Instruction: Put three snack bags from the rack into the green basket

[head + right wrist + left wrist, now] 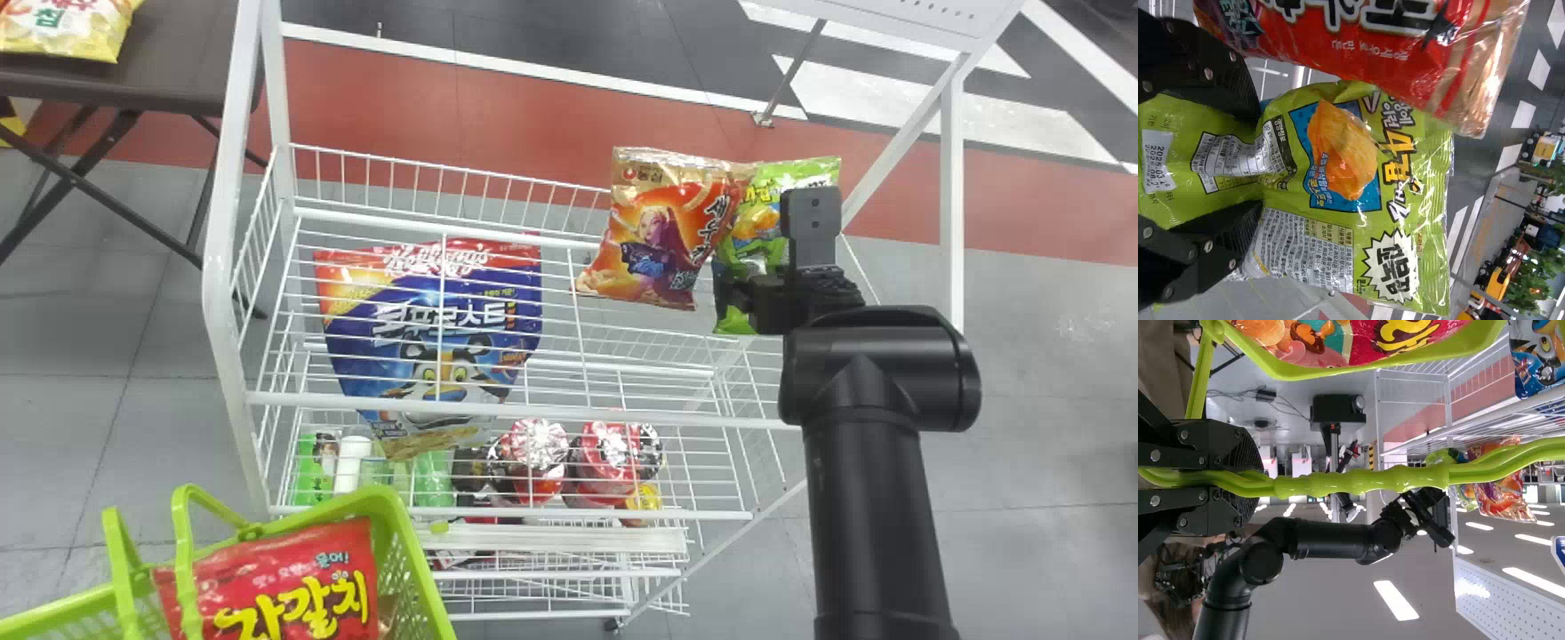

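Right gripper (1257,160): fingers pinch the green snack bag (1411,200) by the rack (640,417)
Left gripper (1251,481): fingers clamped around the handles (1361,482) of the green basket (422,569)
Basket: red snack bag (276,578) inside, at least one of three apparently delivered; the pinched bag remains to go
Obscured: basket's near end cut off, anything beneath the red bag unclear

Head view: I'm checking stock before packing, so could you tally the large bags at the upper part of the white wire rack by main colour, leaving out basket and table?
Blue plastic bag with a red top: 1
Shiny orange-and-gold snack bag: 1
Lime-green snack bag: 1
Total: 3
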Action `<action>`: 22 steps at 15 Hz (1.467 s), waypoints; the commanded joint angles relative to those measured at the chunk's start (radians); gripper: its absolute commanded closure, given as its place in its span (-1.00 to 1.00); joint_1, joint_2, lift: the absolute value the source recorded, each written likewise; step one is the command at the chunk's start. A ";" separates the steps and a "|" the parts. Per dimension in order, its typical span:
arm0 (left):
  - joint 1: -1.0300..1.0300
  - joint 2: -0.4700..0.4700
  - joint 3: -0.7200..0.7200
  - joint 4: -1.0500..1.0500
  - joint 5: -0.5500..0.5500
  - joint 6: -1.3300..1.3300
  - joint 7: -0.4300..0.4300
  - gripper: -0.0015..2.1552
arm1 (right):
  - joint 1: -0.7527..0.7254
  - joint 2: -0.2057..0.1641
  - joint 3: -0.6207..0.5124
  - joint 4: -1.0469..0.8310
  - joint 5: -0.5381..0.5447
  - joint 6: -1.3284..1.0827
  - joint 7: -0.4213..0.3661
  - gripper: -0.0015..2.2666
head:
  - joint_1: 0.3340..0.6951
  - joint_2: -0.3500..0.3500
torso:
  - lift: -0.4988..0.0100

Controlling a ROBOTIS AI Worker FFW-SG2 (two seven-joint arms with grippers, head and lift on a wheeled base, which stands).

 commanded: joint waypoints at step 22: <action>-0.003 0.006 0.003 -0.001 0.000 0.000 0.002 1.00 | 0.545 0.092 -0.009 -0.851 -0.626 0.141 -0.161 0.99 | 1.00 -1.00 | 0.96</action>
